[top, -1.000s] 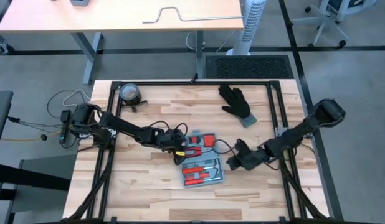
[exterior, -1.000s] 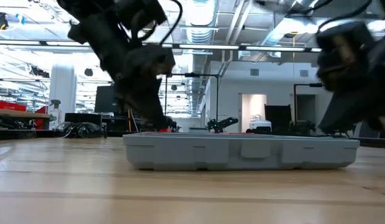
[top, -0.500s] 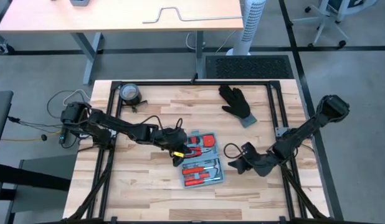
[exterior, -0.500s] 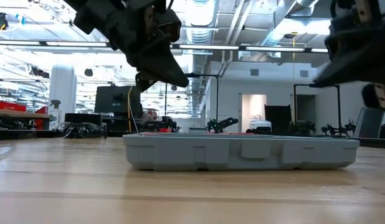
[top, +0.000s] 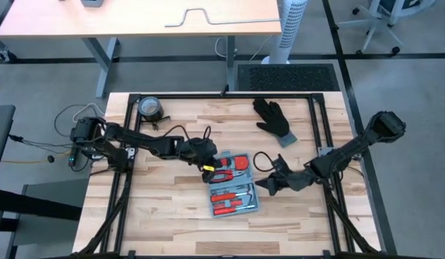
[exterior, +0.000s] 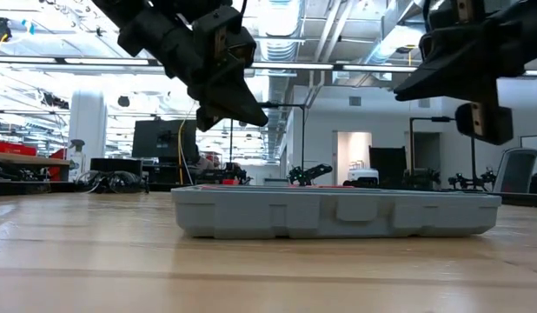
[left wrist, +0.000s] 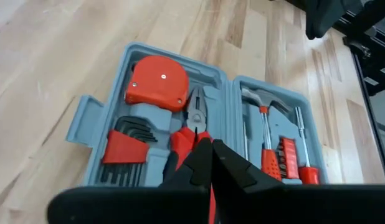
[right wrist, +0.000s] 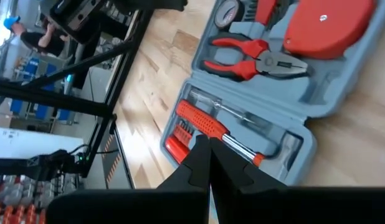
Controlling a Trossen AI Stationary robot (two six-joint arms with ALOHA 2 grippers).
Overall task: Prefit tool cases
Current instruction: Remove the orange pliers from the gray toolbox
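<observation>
- Left gripper [top: 207, 162]: dark fingers [left wrist: 199, 163] pressed together to a point, nothing between them; raised above the left edge of the tool case, clear of it in the low view.
- Right gripper [top: 265, 185]: fingers [right wrist: 202, 155] likewise closed on nothing; hangs just off the right edge of the case, above the table, not touching it.
- Tool case [top: 232, 183]: light-blue moulded plastic, rounded corners, lying fully open and flat near the middle of the table [top: 179, 216]. Two halves joined by a central hinge; a small handle tab juts from one outer edge. From the low view it shows as a shallow grey-blue slab resting level on the wood.
- Contents, one half: round red tape measure [left wrist: 157, 81], red-handled pliers [left wrist: 194, 121], a set of dark hex keys in a red holder [left wrist: 123, 151], each seated in a shaped recess.
- Contents, other half: hammer [left wrist: 262, 118] with red grip, red-handled screwdriver [left wrist: 301, 152], a row of bits in a red block [left wrist: 286, 155].
- Table: pale wood planks, visible grain, with a black metal frame around it.
- Black glove [top: 273, 119]: lies flat toward the far right of the table, well apart from the case.
- Roll of tape [top: 149, 108]: dark, round, at the far left corner.
</observation>
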